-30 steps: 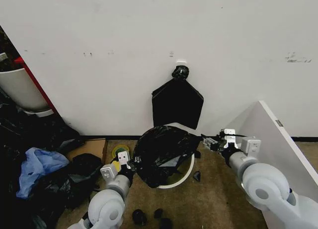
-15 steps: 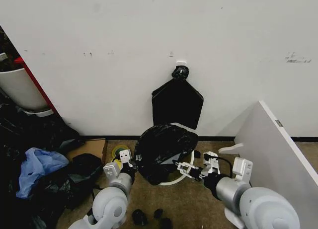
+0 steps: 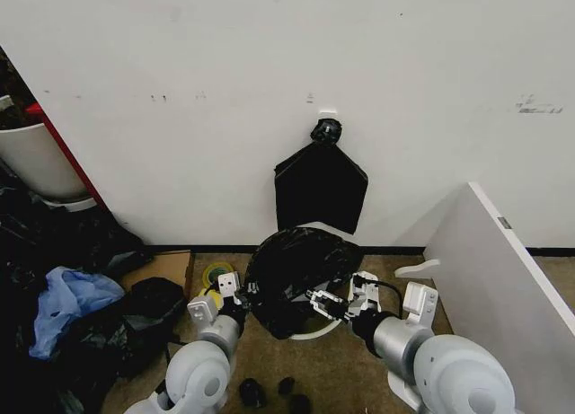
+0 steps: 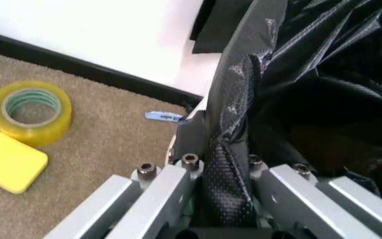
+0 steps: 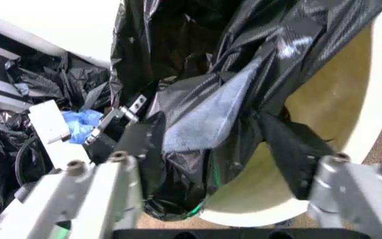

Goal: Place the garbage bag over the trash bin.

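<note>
In the head view I see the garbage bag [image 3: 296, 275] bunched over the trash bin [image 3: 325, 329] on the brown carpet at the foot of the white wall, roughly at the centre of my picture. The bag's black film covers the bin's mouth on the side toward 9 o'clock and the far side; a white arc of rim shows bare from about 3 to 6 o'clock.

My left gripper [image 3: 235, 299] sits at the bag's 9 o'clock edge. In the left wrist view its fingers [image 4: 167, 186] are clenched on a twisted fold of the garbage bag [image 4: 297, 74], the film running up between them and swelling out beyond the tips.

My right gripper [image 3: 334, 302] is at the bag's 4 o'clock edge, over the bare rim. In the right wrist view its fingers [image 5: 135, 149] stand spread apart, with a loose flap of the garbage bag [image 5: 211, 109] lying in the gap; they straddle the film without pinching it. The trash bin's [image 5: 363, 114] pale inner wall shows beside the flap.

A roll of yellow tape [image 3: 217, 274] and a yellow block [image 4: 8, 159] lie on the carpet near the left gripper, at about 10 o'clock from it in the head view. A flat black sheaf of bags [image 3: 321, 188] hangs on the wall above the bin.
</note>
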